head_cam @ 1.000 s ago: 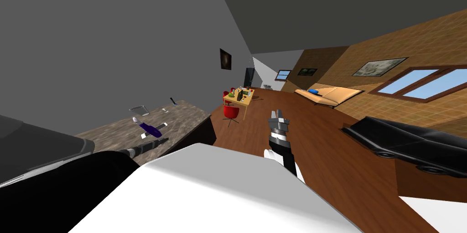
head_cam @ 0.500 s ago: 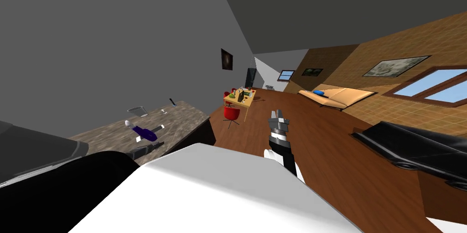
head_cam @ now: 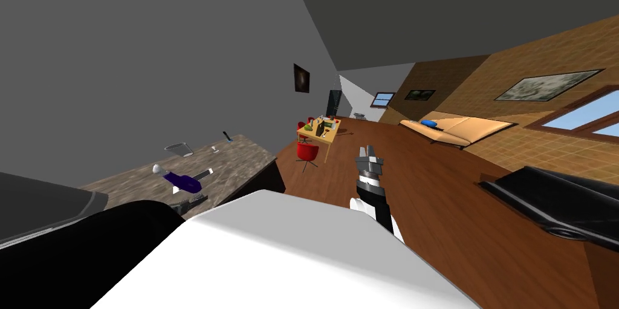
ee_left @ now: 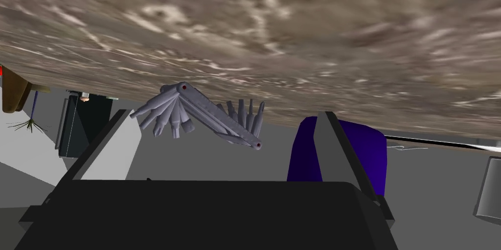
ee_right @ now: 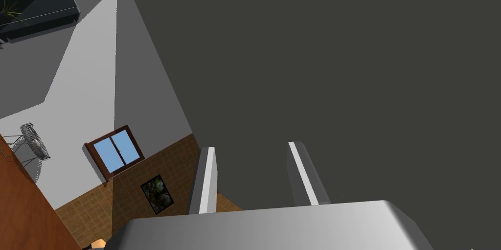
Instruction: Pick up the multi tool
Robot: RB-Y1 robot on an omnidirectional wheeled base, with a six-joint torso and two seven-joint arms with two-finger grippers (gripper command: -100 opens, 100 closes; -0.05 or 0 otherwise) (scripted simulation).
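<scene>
Multi tool [ee_left: 200,115]: grey, blades fanned out, lying on the mottled brown table [ee_left: 293,27]. Framed between the two fingers of the left end effector [ee_left: 223,114] and seemingly touched by neither. Fingers spread wide, gripping nothing. Just beside one finger, a purple object [ee_left: 364,149], also on the table.

Over the last second, moved the head camera rather than anything on the table. Purple object [head_cam: 181,181] now lower and nearer the edge of the head view, black shape [head_cam: 556,202] on the other side drifted outward as well. Reads as own body closing in on the table [head_cam: 242,151], with the left arm kept low at its near edge.

For the task: lined up, not yet grasped. Likely next, push forward and close on the tool's body, minding the purple neighbour. Right end effector [head_cam: 369,155] out over the wooden floor [head_cam: 435,202], fingers parted and empty.
</scene>
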